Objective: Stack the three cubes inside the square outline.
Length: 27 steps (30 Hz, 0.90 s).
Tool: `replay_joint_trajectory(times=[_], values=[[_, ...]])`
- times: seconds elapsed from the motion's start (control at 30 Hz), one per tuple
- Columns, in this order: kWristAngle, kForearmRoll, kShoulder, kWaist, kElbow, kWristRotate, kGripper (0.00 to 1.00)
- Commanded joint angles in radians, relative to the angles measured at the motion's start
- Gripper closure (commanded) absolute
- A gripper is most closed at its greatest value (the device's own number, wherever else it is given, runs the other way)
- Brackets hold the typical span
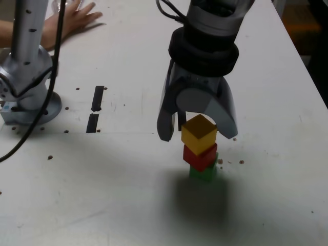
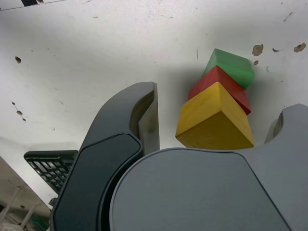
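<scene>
Three cubes stand in a slightly twisted tower on the white table: the green cube (image 1: pixel 204 172) at the bottom, the red cube (image 1: pixel 200 155) on it, the yellow cube (image 1: pixel 198 132) on top. My gripper (image 1: pixel 197 136) hangs over the tower, open, one finger on each side of the yellow cube. In the wrist view a gap shows between the dark finger (image 2: pixel 144 115) and the yellow cube (image 2: pixel 214 120), and a narrower gap on the other side. The red cube (image 2: pixel 219 86) and the green cube (image 2: pixel 231 65) show beneath. The square outline does not show in either view.
Two short black strips (image 1: pixel 97 97) (image 1: pixel 93 123) lie toward the exterior view's left. The arm's base (image 1: pixel 31 97) and a black cable (image 1: pixel 36 123) stand further left. A person's hand (image 1: pixel 72 20) rests on the table at the back left. The table's edge (image 1: pixel 307 66) runs along the right.
</scene>
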Motion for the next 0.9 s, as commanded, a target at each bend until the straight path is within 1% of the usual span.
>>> replay_joint_trajectory(times=[0.0,0.07,0.13,0.17,0.33,0.37,0.43,0.53,0.7,0.87], values=[[-0.003,-0.001,0.008,-0.002,-0.004,-0.001,0.19],[-0.006,-0.002,0.013,-0.002,-0.005,-0.002,0.23],[-0.008,-0.004,0.017,-0.002,-0.005,-0.003,0.32],[-0.008,-0.007,0.018,-0.002,-0.005,-0.004,0.39],[-0.005,-0.025,0.019,-0.002,-0.012,-0.007,0.67],[-0.004,-0.028,0.019,-0.002,-0.014,-0.007,0.72],[-0.002,-0.030,0.019,-0.002,-0.017,-0.007,0.77],[0.002,-0.031,0.018,-0.002,-0.019,-0.007,0.83],[0.007,-0.021,0.010,-0.002,-0.016,-0.007,0.84],[0.021,0.011,-0.022,-0.002,-0.018,-0.011,0.84]])
